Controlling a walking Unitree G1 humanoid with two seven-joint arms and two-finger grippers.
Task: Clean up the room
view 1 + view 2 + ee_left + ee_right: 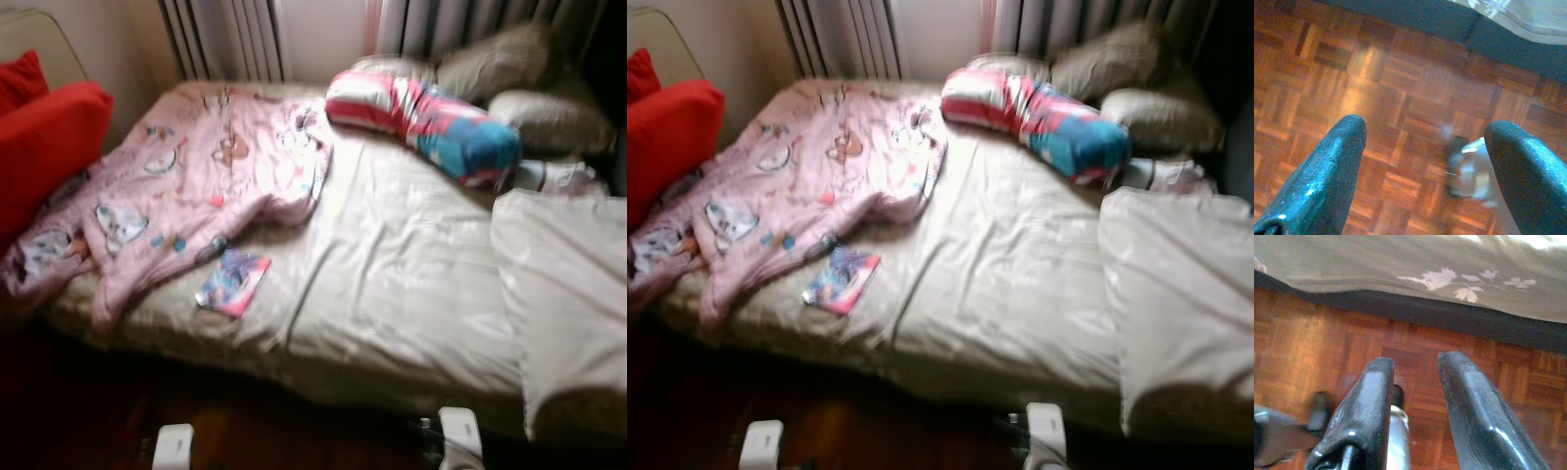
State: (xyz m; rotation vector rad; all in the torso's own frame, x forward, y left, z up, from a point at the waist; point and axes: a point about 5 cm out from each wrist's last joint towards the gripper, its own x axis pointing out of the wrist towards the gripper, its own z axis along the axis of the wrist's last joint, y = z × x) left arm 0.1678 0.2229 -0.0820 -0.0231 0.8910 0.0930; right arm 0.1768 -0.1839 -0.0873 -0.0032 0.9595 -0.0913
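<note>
While we stand at the foot of the cream-sheeted bed [411, 284], almost none of the tidying looks done. A crumpled pink blanket printed with cartoon figures [186, 186] sprawls over the bed's left half and slumps off its left edge toward the big red cushion [44, 147]. Just beside its lower hem lies a small, flat, brightly coloured booklet or packet [233, 282]; blur keeps us from reading it. Near the head of the bed a rolled bundle striped in pink, white and blue [421, 122] lies at a slant, touching the beige pillows [529, 93] stacked before the grey curtains [470, 24]. A white folded cover [568, 294] sits on the right.

Both our arms hang low over the parquet floor [1352, 88]. Our left gripper [1425, 166] has its fingers spread wide apart and holds nothing; our right gripper [1415, 401] has its fingers only slightly parted, also with nothing between them, close to the bed's overhanging leaf-patterned sheet edge [1449, 279].

We judge everything is left: the blanket to fold or spread, the flat item to remove, the bundle and pillows to straighten. The blanket looks soft and limp, so it will likely sag and drag when lifted.
</note>
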